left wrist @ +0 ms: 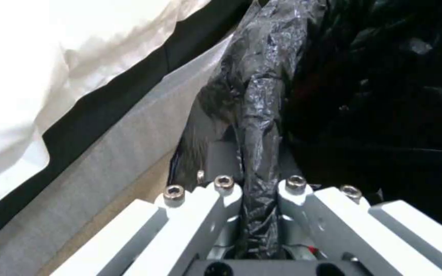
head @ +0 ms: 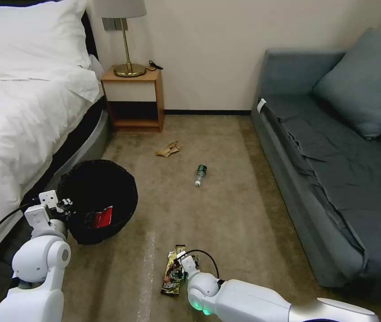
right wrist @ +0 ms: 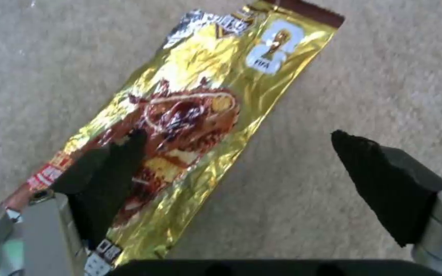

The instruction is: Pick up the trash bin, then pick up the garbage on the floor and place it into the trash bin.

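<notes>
Left hand [left wrist: 259, 214]: clamped on trash bin [head: 98, 201] rim, beside bed [head: 20, 112].
Right hand [right wrist: 236, 168]: wide open, empty, over snack wrapper [right wrist: 180, 126].
Wrapper: on floor near bin; likely light, crinkly, slippery; pinch its long edge.

Left gripper [head: 60, 203] at the trash bin [head: 98, 201] rim; right gripper [head: 185, 264] over the snack wrapper [head: 173, 269].

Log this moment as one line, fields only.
left gripper: shut on trash bin liner | right gripper: open over snack wrapper | red packet: in bin | bottle, paper scrap: on floor
</notes>
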